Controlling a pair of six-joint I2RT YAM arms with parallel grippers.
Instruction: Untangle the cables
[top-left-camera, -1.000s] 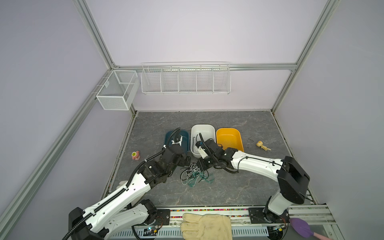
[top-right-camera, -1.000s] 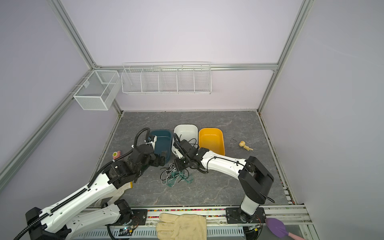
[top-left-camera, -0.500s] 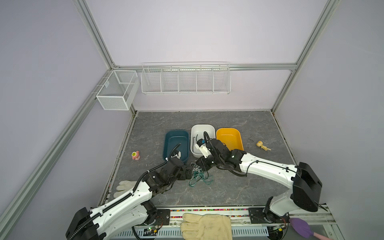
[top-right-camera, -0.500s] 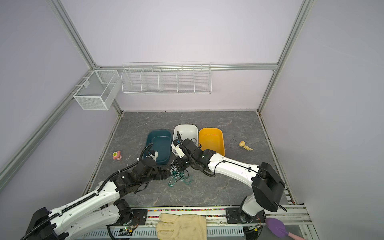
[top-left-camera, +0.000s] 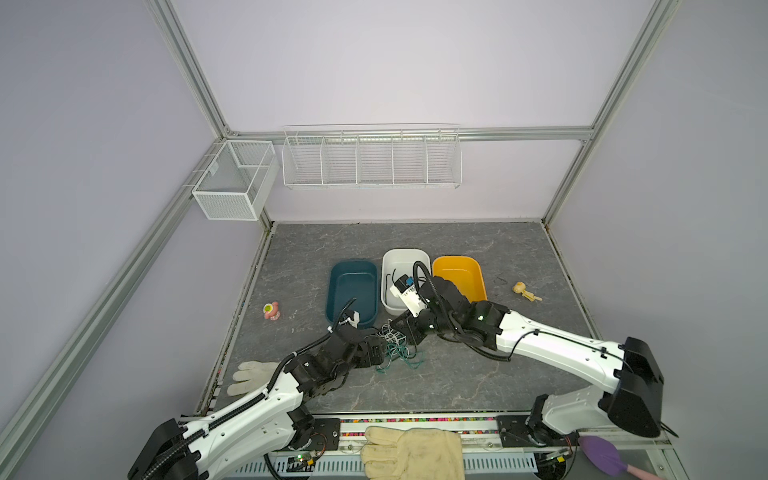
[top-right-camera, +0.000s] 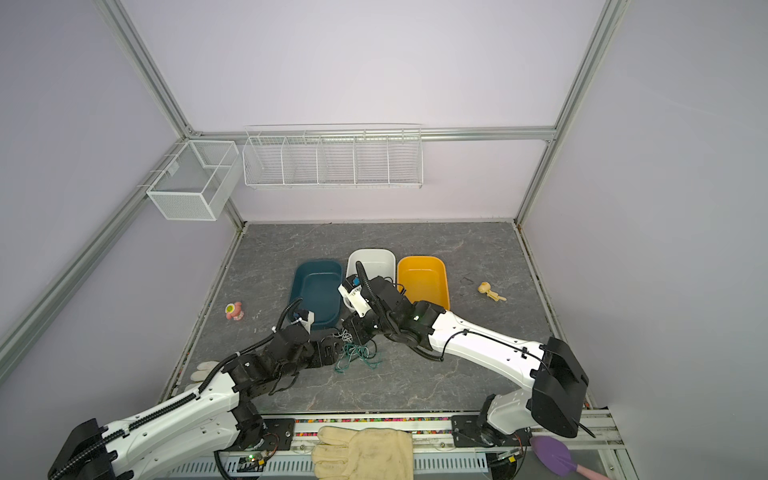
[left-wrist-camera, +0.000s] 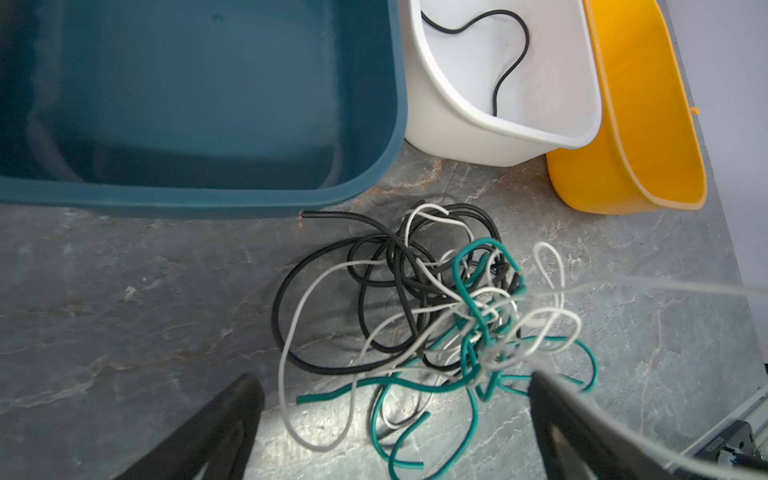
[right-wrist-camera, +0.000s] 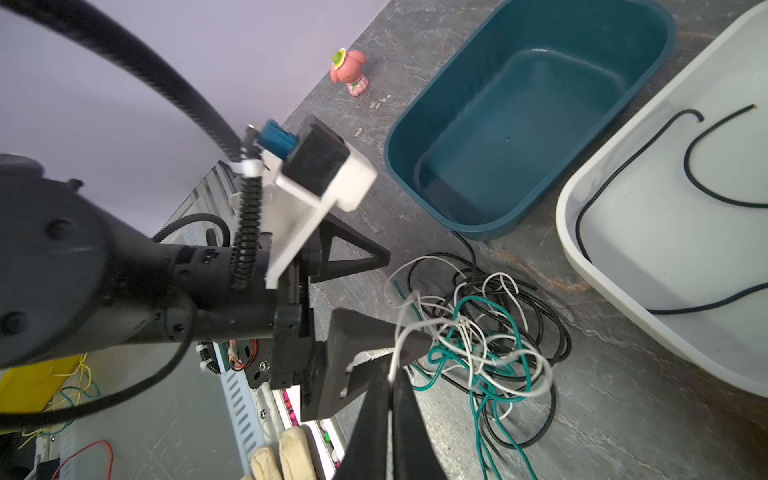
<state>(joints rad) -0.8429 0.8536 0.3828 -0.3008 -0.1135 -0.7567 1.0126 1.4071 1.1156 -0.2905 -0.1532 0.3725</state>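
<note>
The cables (top-left-camera: 395, 349) (top-right-camera: 353, 353) lie in a loose tangle of black, white and teal-green cords on the grey floor, just in front of the bins. My left gripper (left-wrist-camera: 395, 399) (top-left-camera: 376, 353) is open, low over the near edge of the tangle (left-wrist-camera: 449, 316), with loose teal and white ends between its fingers (left-wrist-camera: 224, 428). My right gripper (right-wrist-camera: 390, 378) (top-left-camera: 409, 334) is shut on a white cable that runs up out of the tangle (right-wrist-camera: 478, 345). A single black cable (left-wrist-camera: 511, 54) (right-wrist-camera: 623, 166) lies apart in the white bin (top-left-camera: 401, 251).
A teal bin (top-left-camera: 353, 264), the white bin and an orange bin (top-left-camera: 457, 259) stand side by side behind the tangle. A pink toy (top-left-camera: 271, 311) sits to the left and a wooden toy (top-left-camera: 523, 289) to the right. Gloves (top-left-camera: 249, 376) (top-left-camera: 411, 453) lie at the front.
My left arm has come down from the teal bin and forward to the near side of the tangle, still open. The right gripper has stayed shut beside the tangle, but has risen.
</note>
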